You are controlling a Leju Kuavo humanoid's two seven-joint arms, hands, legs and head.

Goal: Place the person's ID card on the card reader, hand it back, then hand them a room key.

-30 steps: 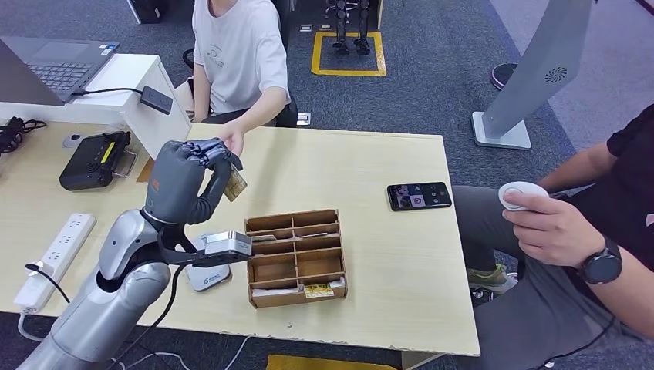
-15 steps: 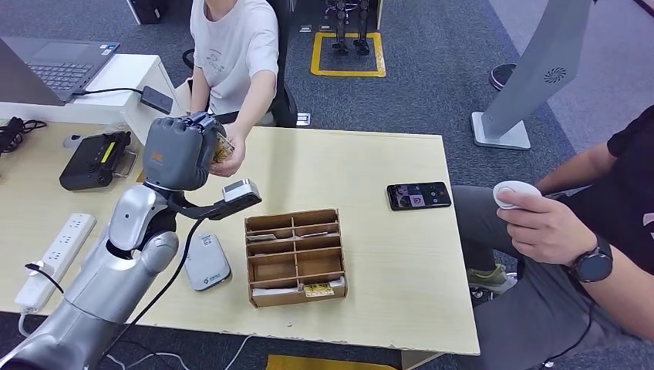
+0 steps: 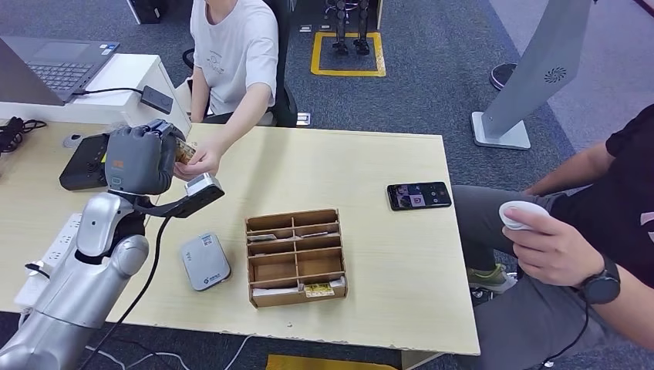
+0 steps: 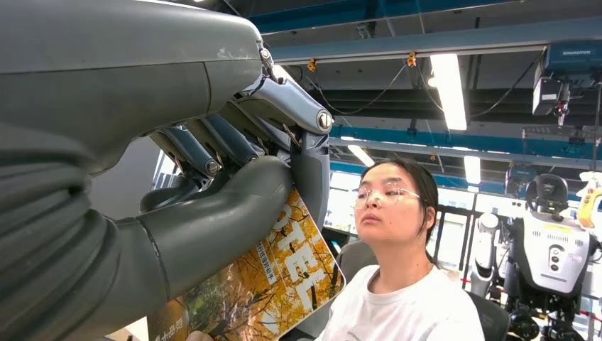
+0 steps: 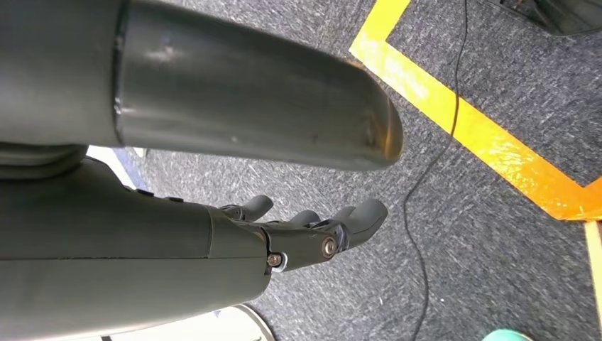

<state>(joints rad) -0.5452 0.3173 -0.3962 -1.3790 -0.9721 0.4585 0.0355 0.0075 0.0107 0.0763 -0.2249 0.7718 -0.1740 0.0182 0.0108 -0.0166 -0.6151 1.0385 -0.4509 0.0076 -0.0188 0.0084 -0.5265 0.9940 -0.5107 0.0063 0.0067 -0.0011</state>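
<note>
Hotel key card (image 3: 184, 151) with autumn-leaf print, pinched in left hand (image 3: 140, 159) above the table's (image 3: 370, 166) far left edge, touched by a seated person's hand (image 3: 200, 162). Card reader (image 3: 205, 261) beside wooden organizer (image 3: 295, 257). Right hand (image 5: 312, 227) hanging over carpet, empty, fingers loosely apart.

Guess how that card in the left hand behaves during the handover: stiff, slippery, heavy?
Probably stiff: the card stays flat where it sticks out past the left hand. Likely light, since the thumb and fingers alone pinch it. Its printed face looks glossy, so it may slide out easily once the person's hand, already touching it, pulls.
</note>
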